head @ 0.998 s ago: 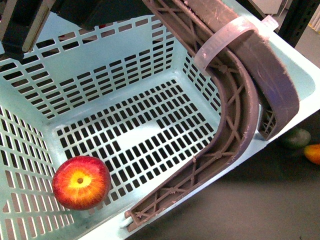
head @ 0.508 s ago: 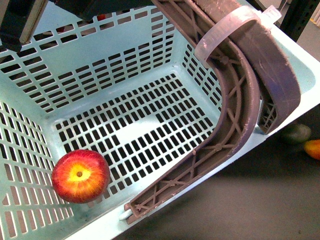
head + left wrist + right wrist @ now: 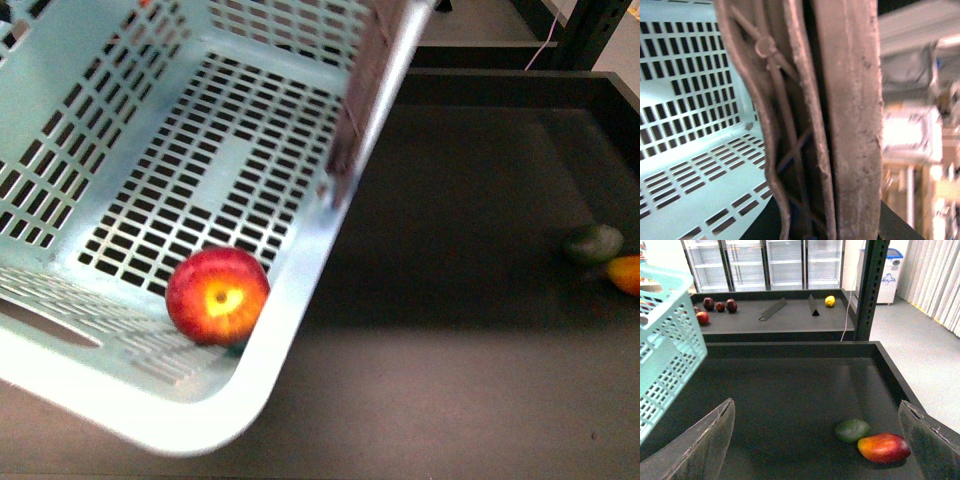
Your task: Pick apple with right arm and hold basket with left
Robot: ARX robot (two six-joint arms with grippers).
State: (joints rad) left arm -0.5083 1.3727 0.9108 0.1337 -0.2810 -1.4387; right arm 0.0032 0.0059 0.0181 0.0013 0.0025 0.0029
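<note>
one apple has rolled to the swung basket's near corner.

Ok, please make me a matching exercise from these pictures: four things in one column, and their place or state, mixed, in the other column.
Things:
1. apple
2. green fruit
3. right gripper
4. basket

Place or state:
A. open, holding nothing
B. light aqua, tilted
C. lying in a corner of the basket
D. on the dark shelf, beside an orange-red fruit

Pairs: 1-C, 2-D, 3-A, 4-B.
</note>
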